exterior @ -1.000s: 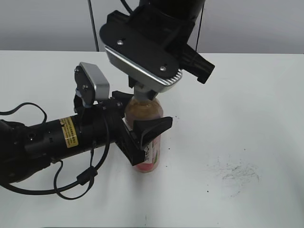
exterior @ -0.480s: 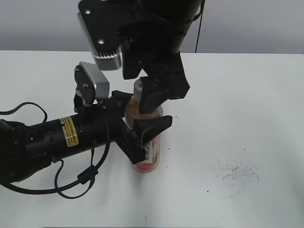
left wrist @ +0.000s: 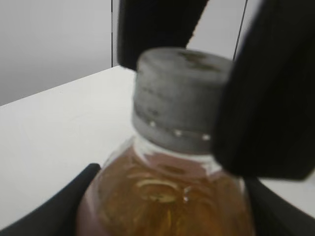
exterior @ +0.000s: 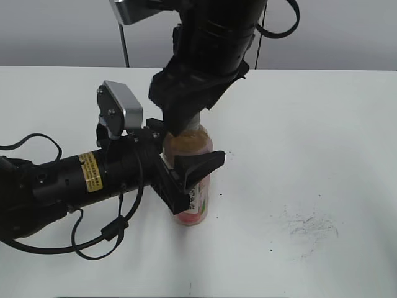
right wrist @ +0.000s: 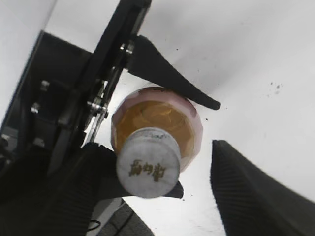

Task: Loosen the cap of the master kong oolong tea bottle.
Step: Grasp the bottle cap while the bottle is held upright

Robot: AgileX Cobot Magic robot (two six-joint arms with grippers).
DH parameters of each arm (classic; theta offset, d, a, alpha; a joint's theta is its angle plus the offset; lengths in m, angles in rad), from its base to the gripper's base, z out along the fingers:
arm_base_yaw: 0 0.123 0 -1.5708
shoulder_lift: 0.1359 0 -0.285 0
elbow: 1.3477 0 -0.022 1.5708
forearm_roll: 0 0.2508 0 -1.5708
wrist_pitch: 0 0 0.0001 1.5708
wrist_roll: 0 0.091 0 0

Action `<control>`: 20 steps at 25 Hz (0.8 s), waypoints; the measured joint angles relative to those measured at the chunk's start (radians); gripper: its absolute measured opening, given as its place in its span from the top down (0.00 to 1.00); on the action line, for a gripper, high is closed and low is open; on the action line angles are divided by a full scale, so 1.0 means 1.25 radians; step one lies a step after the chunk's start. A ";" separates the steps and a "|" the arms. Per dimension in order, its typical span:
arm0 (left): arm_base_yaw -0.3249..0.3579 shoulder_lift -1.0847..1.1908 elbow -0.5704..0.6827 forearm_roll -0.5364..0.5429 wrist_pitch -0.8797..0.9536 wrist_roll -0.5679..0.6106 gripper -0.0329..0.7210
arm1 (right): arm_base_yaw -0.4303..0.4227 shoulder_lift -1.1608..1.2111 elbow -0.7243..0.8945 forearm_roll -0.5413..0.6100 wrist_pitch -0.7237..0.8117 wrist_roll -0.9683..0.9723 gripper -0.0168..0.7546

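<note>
The master kong oolong tea bottle (exterior: 189,146) stands upright on the white table, amber tea showing above its pink label. My left gripper (exterior: 186,174) is shut on the bottle's body from the left, one black finger on each side (left wrist: 74,196). The white-grey cap (right wrist: 147,168) sits on the neck, its ribbed side clear in the left wrist view (left wrist: 182,93). My right gripper (right wrist: 160,194) hangs over the cap from above, open. Its left pad (right wrist: 64,196) lies close beside the cap and its right pad (right wrist: 256,191) stands well apart. In the exterior view the right gripper (exterior: 186,118) hides part of the cap.
The left arm and its black cables (exterior: 111,230) lie across the table's left side. Dark scuff marks (exterior: 307,226) speckle the white tabletop (exterior: 322,136) to the right of the bottle. A grey wall runs behind the table.
My right gripper has turned about the cap, its wrist camera swinging from the front to the back left, and its jaws have opened off the cap. The bottle and left gripper have stayed put.
</note>
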 joint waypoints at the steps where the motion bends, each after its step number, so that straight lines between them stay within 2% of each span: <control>1: 0.000 0.000 0.000 0.000 0.000 0.000 0.36 | 0.000 0.000 0.000 -0.001 0.000 0.042 0.31; 5: 0.000 0.000 0.000 0.000 0.000 -0.001 0.36 | 0.000 0.000 0.000 -0.001 0.000 0.140 0.39; 11: 0.000 0.000 0.000 -0.002 0.000 -0.001 0.36 | 0.000 0.000 0.000 -0.001 0.000 0.166 0.62; 15: 0.000 0.000 0.000 -0.003 0.000 -0.001 0.36 | 0.000 0.000 0.000 -0.001 0.000 0.077 0.62; 20: 0.000 0.000 0.000 -0.003 0.000 -0.001 0.36 | 0.000 0.000 0.000 0.000 0.000 -0.174 0.62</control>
